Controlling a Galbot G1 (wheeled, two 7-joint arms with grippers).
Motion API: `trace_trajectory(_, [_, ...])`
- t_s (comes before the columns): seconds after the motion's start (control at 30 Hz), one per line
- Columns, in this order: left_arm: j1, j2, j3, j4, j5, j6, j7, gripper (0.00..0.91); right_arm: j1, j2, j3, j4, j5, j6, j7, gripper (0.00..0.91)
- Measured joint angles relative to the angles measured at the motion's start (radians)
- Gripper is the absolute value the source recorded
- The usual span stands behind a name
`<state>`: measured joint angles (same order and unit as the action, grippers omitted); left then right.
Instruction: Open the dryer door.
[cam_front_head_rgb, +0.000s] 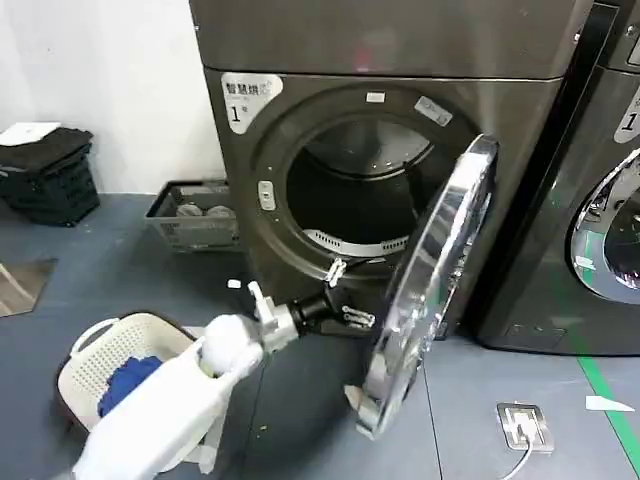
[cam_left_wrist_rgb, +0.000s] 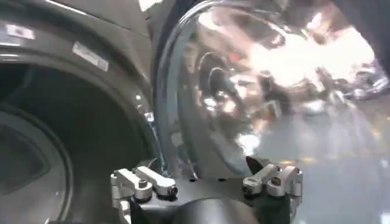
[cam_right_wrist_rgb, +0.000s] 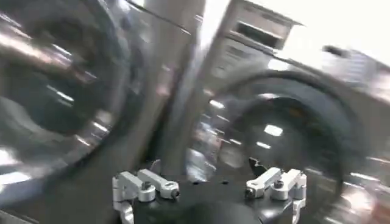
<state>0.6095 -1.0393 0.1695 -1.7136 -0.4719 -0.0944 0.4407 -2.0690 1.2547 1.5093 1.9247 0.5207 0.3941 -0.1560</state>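
Left gripper (cam_front_head_rgb: 338, 272) sits low in front of machine 1's (cam_front_head_rgb: 236, 113) drum opening (cam_front_head_rgb: 350, 190), just beside the inner face of the dryer door (cam_front_head_rgb: 432, 290). In the left wrist view its fingers (cam_left_wrist_rgb: 146, 181) stand spread with nothing between them, the door's rim (cam_left_wrist_rgb: 159, 91) rising close ahead. I read the door as already swung well out from machine 1, hinged on its right side, its chrome ring turned nearly edge-on to my head camera.

My judgement: this door is heavy and stiff, riding on a firm hinge, so it will move in an arc and not flex. The polished chrome looks slippery and the tinted glass is the fragile part, so I would push or hook at the ring's free edge, farthest from the hinge, never on the glass.

Right gripper (cam_right_wrist_rgb: 210, 182) hangs spread and empty, facing the blacker machine (cam_right_wrist_rgb: 286, 122) beside machine 1.
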Motion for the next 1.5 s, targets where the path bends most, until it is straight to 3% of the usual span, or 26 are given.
trace_trajectory(0.13, [-0.026,-0.026,0.032,0.017,0.010,0.004,-0.008,0.907,0.012,0.064,0.041,-0.051,-0.032,-0.037,0.115,0.907])
trace_trajectory(0.3, [-0.054,-0.065,0.066,0.045,0.029,0.005,-0.016,0.907,0.016,0.126,0.099,-0.120,-0.057,-0.130,0.265,0.907])
trace_trajectory(0.43, [-0.076,-0.096,0.099,0.069,0.032,0.003,-0.028,0.907,0.020,0.167,0.141,-0.163,-0.061,-0.200,0.343,0.907])
trace_trajectory(0.6, [-0.105,-0.132,0.135,0.102,0.034,0.000,-0.036,0.907,0.027,0.208,0.185,-0.207,-0.064,-0.245,0.386,0.907])
trace_trajectory(1.0, [-0.190,-0.250,0.201,0.222,0.040,0.001,-0.065,0.907,0.037,0.271,0.263,-0.286,-0.081,-0.303,0.440,0.907])
trace_trajectory(1.5, [-0.275,-0.404,0.228,0.388,0.072,-0.003,-0.072,0.907,0.032,0.316,0.288,-0.266,-0.086,-0.353,0.450,0.907])
